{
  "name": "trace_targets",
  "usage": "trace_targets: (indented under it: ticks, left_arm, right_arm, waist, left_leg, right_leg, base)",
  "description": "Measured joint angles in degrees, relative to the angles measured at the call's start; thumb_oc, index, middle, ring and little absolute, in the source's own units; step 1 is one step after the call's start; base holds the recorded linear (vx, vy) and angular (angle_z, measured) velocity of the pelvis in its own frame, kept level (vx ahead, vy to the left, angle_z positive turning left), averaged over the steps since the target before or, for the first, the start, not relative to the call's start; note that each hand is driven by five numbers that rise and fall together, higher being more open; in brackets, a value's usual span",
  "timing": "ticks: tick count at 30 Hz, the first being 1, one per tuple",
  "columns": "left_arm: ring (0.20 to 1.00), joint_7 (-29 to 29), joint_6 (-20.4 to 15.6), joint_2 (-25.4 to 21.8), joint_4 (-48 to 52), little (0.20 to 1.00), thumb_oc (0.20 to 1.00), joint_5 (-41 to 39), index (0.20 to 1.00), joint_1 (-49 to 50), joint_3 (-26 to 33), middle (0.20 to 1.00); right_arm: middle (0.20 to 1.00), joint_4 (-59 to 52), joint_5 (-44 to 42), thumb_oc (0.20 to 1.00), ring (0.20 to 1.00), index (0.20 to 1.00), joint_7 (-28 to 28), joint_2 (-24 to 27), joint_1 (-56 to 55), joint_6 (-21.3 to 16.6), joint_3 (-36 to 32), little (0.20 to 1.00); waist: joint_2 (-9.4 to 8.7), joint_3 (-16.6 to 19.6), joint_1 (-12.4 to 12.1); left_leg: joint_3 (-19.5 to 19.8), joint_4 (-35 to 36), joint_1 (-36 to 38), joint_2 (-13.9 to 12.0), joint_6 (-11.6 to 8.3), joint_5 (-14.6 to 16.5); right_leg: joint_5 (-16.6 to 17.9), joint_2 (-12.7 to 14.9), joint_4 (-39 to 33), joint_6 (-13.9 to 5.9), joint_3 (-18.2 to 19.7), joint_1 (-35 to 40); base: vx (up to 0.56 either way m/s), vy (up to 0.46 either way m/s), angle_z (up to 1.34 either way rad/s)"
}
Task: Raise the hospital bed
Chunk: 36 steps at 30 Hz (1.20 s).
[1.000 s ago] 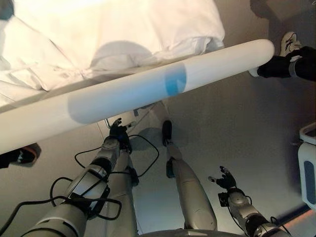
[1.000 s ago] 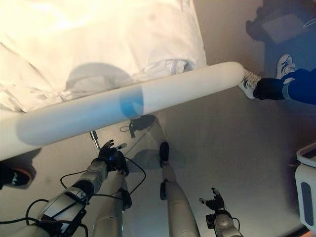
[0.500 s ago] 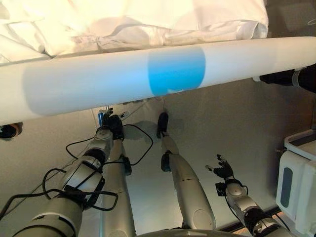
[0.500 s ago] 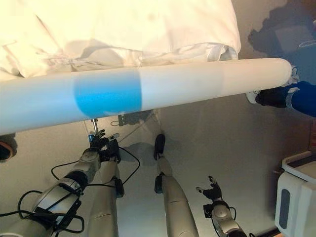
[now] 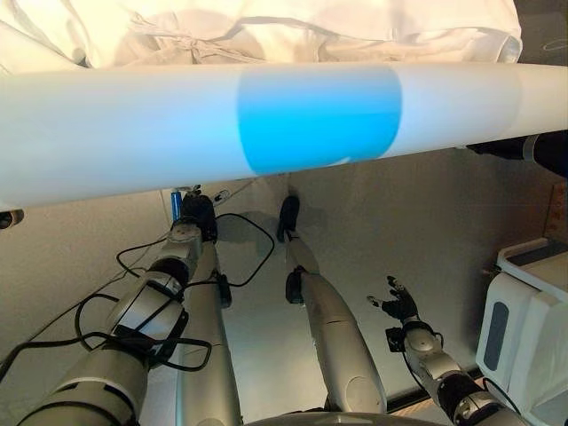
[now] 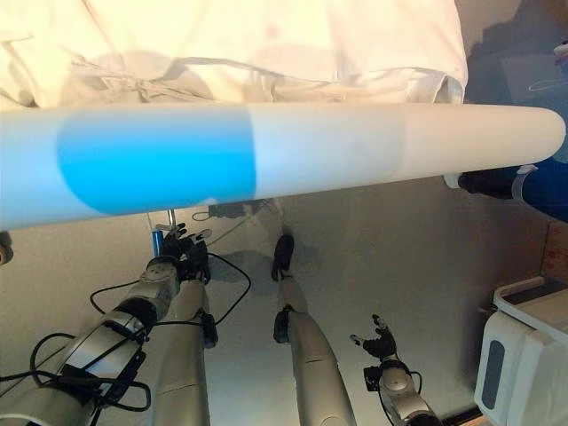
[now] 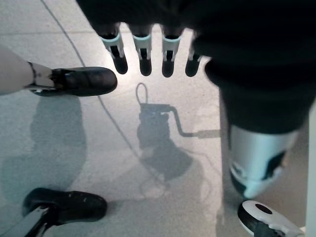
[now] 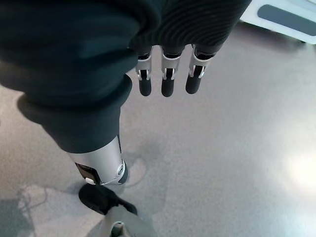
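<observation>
I see the hospital bed's white rail (image 5: 133, 142) with its blue band spanning the upper frame under rumpled sheets (image 6: 266, 44), my left hand (image 5: 197, 213) just below it at centre left, fingers (image 7: 143, 59) straight, and my right hand (image 5: 399, 306) lower right, fingers (image 8: 165, 84) relaxed apart.

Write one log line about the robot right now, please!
left robot hand: open, low beside crank handle | right robot hand: open, idle | bed rail: untouched

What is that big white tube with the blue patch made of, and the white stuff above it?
The bed rail looks like smooth, matte plastic, evenly rounded; its blue patch seems to be glowing light. The bedding looks like soft white cloth: it wrinkles and folds.
</observation>
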<state>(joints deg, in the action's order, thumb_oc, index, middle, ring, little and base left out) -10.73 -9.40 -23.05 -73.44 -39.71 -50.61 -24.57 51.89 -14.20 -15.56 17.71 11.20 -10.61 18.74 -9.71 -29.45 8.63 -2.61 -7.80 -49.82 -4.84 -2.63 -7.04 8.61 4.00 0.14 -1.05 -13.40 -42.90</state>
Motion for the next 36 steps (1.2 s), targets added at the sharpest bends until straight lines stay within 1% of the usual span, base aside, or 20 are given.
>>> trace_targets:
  ticks: [7,17,20,23,24,25,28,29,32,33,35,36]
  left_arm:
    - [1.000,-0.6,0.0,-0.7,-0.2,1.000,1.000,-0.6,1.000,-3.7,-0.1,1.000]
    - [1.000,-0.6,0.0,-0.7,-0.2,1.000,1.000,-0.5,1.000,-3.7,-0.2,1.000]
    - [1.000,-0.7,0.0,-0.7,0.3,1.000,1.000,0.8,1.000,-2.7,-1.4,1.000]
    - [1.000,-0.6,0.1,-0.6,1.5,1.000,1.000,0.9,1.000,0.0,-1.4,1.000]
    - [1.000,-0.5,0.1,-0.4,2.7,1.000,1.000,2.1,1.000,2.7,-1.3,1.000]
    - [1.000,-0.5,0.1,0.2,2.7,1.000,1.000,3.0,1.000,4.9,-1.3,1.000]
    - [1.000,-0.1,0.1,0.7,4.1,1.000,1.000,3.8,1.000,9.4,-1.0,1.000]
    - [1.000,0.1,0.1,0.9,4.8,1.000,1.000,5.2,1.000,11.8,0.1,1.000]
    - [1.000,0.8,0.1,2.0,4.8,1.000,1.000,5.3,1.000,16.4,0.0,1.000]
    - [1.000,1.4,0.1,2.3,5.3,1.000,1.000,5.5,1.000,18.2,0.3,1.000]
    - [1.000,1.9,0.1,2.6,5.2,1.000,1.000,7.1,1.000,19.0,0.6,1.000]
    - [1.000,2.4,0.2,2.6,6.2,1.000,1.000,7.8,1.000,19.9,1.2,1.000]
  right_arm:
    - [1.000,-1.7,-0.5,1.000,1.000,1.000,0.0,0.1,0.0,-0.5,0.2,1.000]
    - [1.000,-1.8,-0.5,1.000,1.000,1.000,0.0,0.1,0.0,-0.7,0.2,1.000]
    - [1.000,-1.4,-0.5,1.000,1.000,1.000,0.0,0.0,0.2,-0.7,0.3,1.000]
    - [1.000,0.0,-0.5,1.000,1.000,1.000,0.1,-0.4,1.1,-0.7,0.8,1.000]
    - [1.000,2.1,-0.5,1.000,1.000,1.000,0.1,-1.0,1.8,-0.7,0.8,1.000]
    - [1.000,3.0,-0.4,1.000,1.000,1.000,0.3,-1.0,1.9,-0.7,1.3,1.000]
    - [1.000,5.6,-0.3,1.000,1.000,1.000,0.5,-1.3,2.3,-0.6,1.4,1.000]
    - [1.000,7.4,-0.2,1.000,1.000,1.000,0.8,-1.6,2.8,-0.3,1.2,1.000]
    - [1.000,7.9,0.1,1.000,1.000,1.000,1.0,-1.3,1.8,-0.1,1.3,1.000]
    - [1.000,8.6,0.3,1.000,1.000,1.000,1.4,-1.3,1.8,-0.1,1.1,1.000]
    - [1.000,9.0,0.6,1.000,1.000,1.000,1.5,-1.3,1.4,0.1,1.1,1.000]
    - [1.000,10.4,1.0,1.000,1.000,1.000,2.0,-1.5,2.1,0.3,0.3,1.000]
  waist:
    - [-0.23,-0.1,0.2]
    - [-0.25,-0.1,0.3]
    - [-0.25,-0.1,0.1]
    - [-0.29,0.0,-0.1]
    - [-0.34,0.0,0.1]
    - [-0.53,0.2,-0.6]
    - [-0.68,0.8,-1.7]
    - [-1.00,0.7,-1.8]
    - [-0.92,0.9,-2.3]
    - [-0.69,1.1,-3.0]
    - [-0.57,1.3,-3.3]
    - [-0.25,0.9,-4.6]
  left_leg:
    - [0.9,-1.2,-2.3,0.0,-0.01,0.0]
    - [1.1,-2.0,-2.6,0.0,0.00,0.0]
    - [1.1,-2.7,-2.3,0.0,0.02,0.0]
    - [0.8,-2.6,0.1,0.1,0.02,0.0]
    - [0.4,-2.1,2.7,0.1,0.02,0.0]
    - [-0.4,-1.4,5.3,0.2,-0.04,0.1]
    - [-1.0,-0.4,8.9,0.3,0.04,0.3]
    - [-2.0,0.5,11.1,0.1,0.33,0.4]
    - [-2.3,2.5,16.4,0.5,0.17,0.0]
    - [-2.4,3.0,18.0,0.7,0.30,-0.1]
    - [-2.8,3.3,19.3,0.8,0.43,-0.3]
    - [-3.0,3.6,21.0,0.9,0.44,-0.3]
  right_leg:
    - [0.4,0.0,0.0,0.07,-0.8,-1.3]
    - [0.7,0.0,0.1,0.05,-0.9,-1.2]
    - [0.8,0.0,0.4,0.08,-0.8,-0.8]
    - [0.8,0.1,0.7,0.01,-0.5,1.3]
    - [0.6,0.1,0.8,-0.11,-0.1,3.3]
    - [0.2,0.3,1.0,-0.62,0.6,5.1]
    - [-0.8,0.7,2.0,-0.65,1.6,7.2]
    - [-0.7,0.7,1.9,-0.80,2.0,8.7]
    - [-1.1,0.9,1.5,-1.04,2.0,13.2]
    - [-1.3,1.0,1.5,-1.01,2.1,14.5]
    - [-1.2,0.9,1.6,-0.88,2.0,15.6]
    - [-1.3,1.2,1.7,-0.80,2.1,17.0]
  base:
    - [0.00,0.005,0.02]
    - [0.00,0.003,0.00]
    - [-0.02,0.011,-0.01]
    - [-0.01,0.011,-0.01]
    - [-0.02,0.022,-0.11]
    - [-0.02,0.022,-0.14]
    - [0.01,0.021,-0.16]
    - [0.02,0.001,-0.09]
    - [0.04,0.003,-0.04]
    - [0.11,0.016,0.00]
    - [0.08,0.017,0.02]
    - [-0.04,0.021,-0.01]
